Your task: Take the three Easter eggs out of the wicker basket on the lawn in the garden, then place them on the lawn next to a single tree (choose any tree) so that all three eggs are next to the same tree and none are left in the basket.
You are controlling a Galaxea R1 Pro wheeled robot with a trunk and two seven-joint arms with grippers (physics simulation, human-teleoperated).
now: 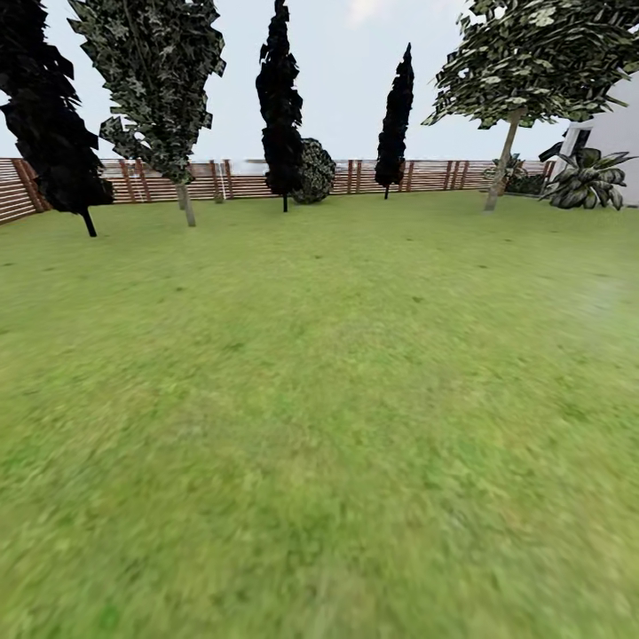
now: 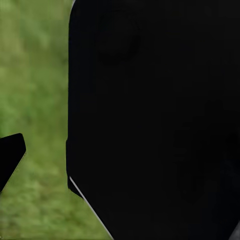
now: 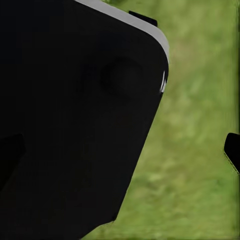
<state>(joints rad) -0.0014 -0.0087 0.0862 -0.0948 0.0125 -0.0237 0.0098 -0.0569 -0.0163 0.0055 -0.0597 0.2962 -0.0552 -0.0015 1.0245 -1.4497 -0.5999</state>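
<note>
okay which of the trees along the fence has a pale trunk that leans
The tree at far right: its pale grey-beige trunk slants under a wide blotched crown; the black-foliaged trees are narrow, thin-trunked.

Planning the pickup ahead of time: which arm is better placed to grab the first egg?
Neither, as yet. The head view shows bare lawn, the fence and trees such as the pale-trunked tree. Both wrist views show grass beside dark robot parts, so left and right look equally placed.
</note>
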